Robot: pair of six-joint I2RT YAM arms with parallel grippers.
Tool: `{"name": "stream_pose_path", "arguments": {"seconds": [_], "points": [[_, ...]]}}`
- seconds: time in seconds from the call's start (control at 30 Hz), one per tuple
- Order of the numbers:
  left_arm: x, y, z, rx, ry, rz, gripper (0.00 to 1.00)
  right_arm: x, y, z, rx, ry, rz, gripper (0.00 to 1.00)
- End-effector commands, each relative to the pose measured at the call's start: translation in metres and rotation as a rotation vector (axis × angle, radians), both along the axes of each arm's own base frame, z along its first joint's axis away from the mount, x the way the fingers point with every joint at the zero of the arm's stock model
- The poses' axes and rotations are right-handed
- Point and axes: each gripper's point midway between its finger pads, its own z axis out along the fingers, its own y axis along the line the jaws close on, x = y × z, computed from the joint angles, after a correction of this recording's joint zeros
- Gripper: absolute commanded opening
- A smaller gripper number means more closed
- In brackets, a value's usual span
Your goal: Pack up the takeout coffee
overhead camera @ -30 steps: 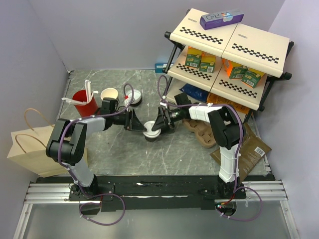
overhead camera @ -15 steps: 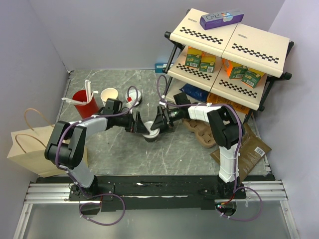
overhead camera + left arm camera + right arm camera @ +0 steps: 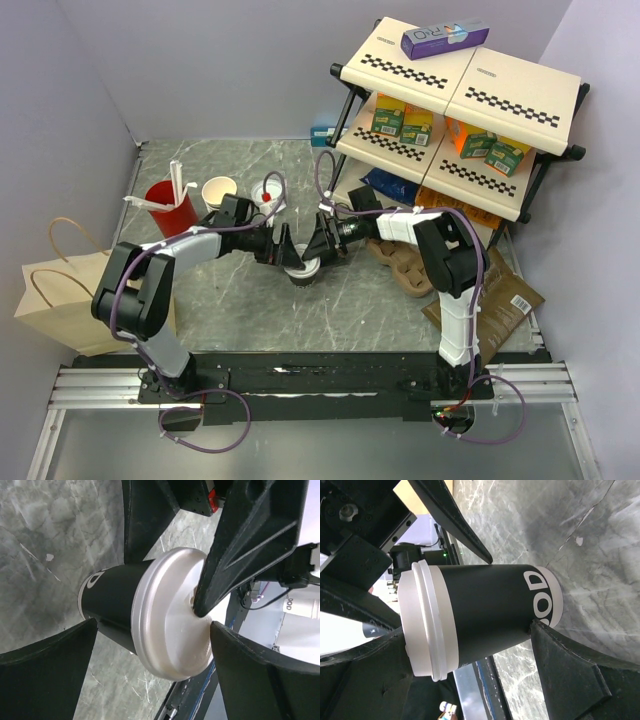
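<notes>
**Two hands close in on the coffee in the middle of the tabletop**

The coffee (image 3: pixel 303 268) stands upright on its base on the tabletop (image 3: pixel 380 320), between the two arms and well apart from the paper bag (image 3: pixel 60 300) at the far left. The left hand (image 3: pixel 153 625) has its fingers spread wide, one on either side of the coffee. That looks like the set-up for taking hold, which makes sense since the bag is on that arm's side. The right hand (image 3: pixel 512 592) reaches in from the opposite side, fingers also set wide, one at the white lid and the other by the dark side. I can't tell whether it is squeezing or only steadying. My guess is a pass from right to left, with the coffee resting on the tabletop so nothing tips.
</notes>
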Motion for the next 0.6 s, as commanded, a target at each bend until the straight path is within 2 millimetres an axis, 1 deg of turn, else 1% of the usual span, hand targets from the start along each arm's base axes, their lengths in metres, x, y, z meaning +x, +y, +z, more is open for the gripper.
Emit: {"name": "stream_pose_path", "arguments": {"seconds": [0.0,0.07,0.1,0.17,0.2,0.23,0.27,0.3,0.33,0.4,0.43,0.47,0.5,0.57], "points": [[0.003,0.056,-0.091,0.474,0.009,0.117,0.98,0.01,-0.012,-0.05,-0.134,0.009,-0.081,0.91],[0.002,0.061,-0.097,0.494,0.024,0.136,0.99,0.011,-0.011,-0.049,-0.13,0.001,-0.077,0.91],[0.0,0.057,-0.098,0.477,0.035,0.114,0.99,0.011,-0.01,-0.047,-0.125,-0.005,-0.075,0.91],[-0.001,0.053,-0.091,0.453,0.018,0.07,0.99,0.014,-0.009,-0.038,-0.102,-0.022,-0.071,0.91],[0.001,0.043,-0.076,0.388,-0.005,0.042,0.99,0.016,-0.007,-0.034,-0.088,-0.04,-0.067,0.91],[0.004,0.039,-0.067,0.353,-0.034,0.022,0.99,0.018,-0.006,-0.028,-0.074,-0.052,-0.065,0.91],[0.011,0.032,-0.056,0.312,-0.078,0.02,0.99,0.02,-0.007,-0.02,-0.06,-0.072,-0.065,0.92],[0.019,0.026,-0.037,0.272,-0.13,0.022,0.99,0.021,-0.007,-0.013,-0.032,-0.089,-0.055,0.92],[0.019,0.017,-0.024,0.211,-0.142,-0.003,0.99,0.022,-0.007,-0.006,-0.013,-0.102,-0.051,0.94],[0.029,0.007,-0.002,0.162,-0.179,-0.011,1.0,0.023,-0.008,0.014,0.043,-0.141,-0.033,0.96],[0.029,0.003,0.005,0.135,-0.18,-0.018,0.99,0.026,-0.011,0.022,0.059,-0.16,-0.034,0.99],[0.031,0.002,0.01,0.128,-0.184,-0.016,0.99,0.027,-0.012,0.033,0.077,-0.191,-0.03,0.99],[0.034,0.001,0.016,0.123,-0.192,-0.01,0.99,0.028,-0.012,0.039,0.091,-0.217,-0.02,0.99],[0.036,0.0,0.022,0.12,-0.195,0.003,0.99,0.031,-0.017,0.054,0.099,-0.255,-0.019,0.99]]}}
